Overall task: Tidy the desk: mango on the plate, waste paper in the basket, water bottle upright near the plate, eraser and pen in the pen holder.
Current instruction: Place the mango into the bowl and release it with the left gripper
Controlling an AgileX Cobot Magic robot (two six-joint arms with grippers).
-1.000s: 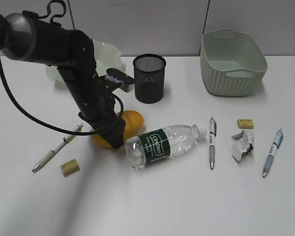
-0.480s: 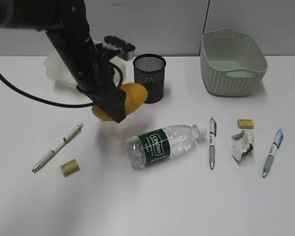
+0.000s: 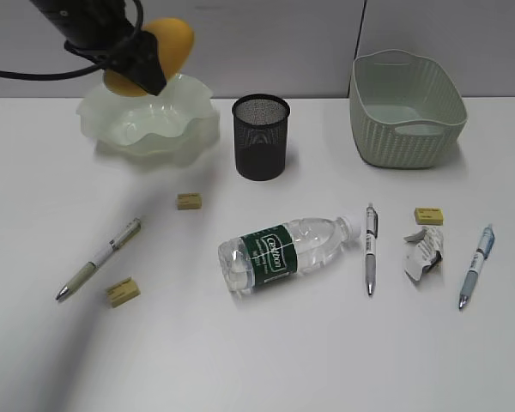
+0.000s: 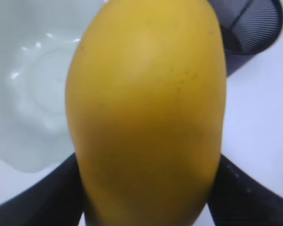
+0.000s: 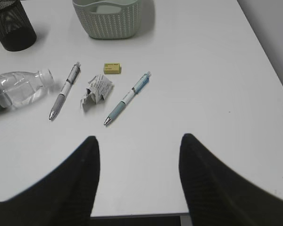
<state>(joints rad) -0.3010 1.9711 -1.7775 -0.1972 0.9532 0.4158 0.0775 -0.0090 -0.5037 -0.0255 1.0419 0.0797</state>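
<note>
Left gripper [image 3: 146, 62] clamped on mango [image 3: 159, 50], up in air over back rim of plate [image 3: 129, 129]; mango not touching plate. Close up from left wrist: mango [image 4: 146, 113] filling most of view, dark fingers [image 4: 47, 197] either side at bottom, plate [image 4: 33, 84] below to left, holder [image 4: 250, 28] at upper right.

Right gripper [image 5: 139, 155] parted, nothing between fingers [image 5: 70, 183], hanging over bare desk [image 5: 203, 70] near front edge; not visible in exterior view.

Outward across desk [image 3: 266, 360]: holder [image 3: 261, 136] upright just right of plate. Basket [image 3: 405, 107] at back right, nothing visible inside. Bottle [image 3: 283, 251] lying on side in middle, cap toward right. 3 yellow erasers: 1 [image 3: 189, 201] in front of plate, 1 [image 3: 122, 292] front left, 1 [image 3: 428, 215] right of middle. 3 pens: white 1 [image 3: 99, 257] at left near front-left eraser, grey 1 [image 3: 371, 249] just right of bottle cap, blue 1 [image 3: 475, 265] far right. Paper [image 3: 424, 253] crumpled between grey and blue pens, just in front of right eraser.

Right wrist view, same cluster: basket [image 5: 108, 19], eraser [image 5: 112, 68], paper [image 5: 96, 90], grey pen [image 5: 65, 90], blue pen [image 5: 127, 98], bottle [image 5: 19, 89] cap end, holder [image 5: 12, 28] at upper left corner.
</note>
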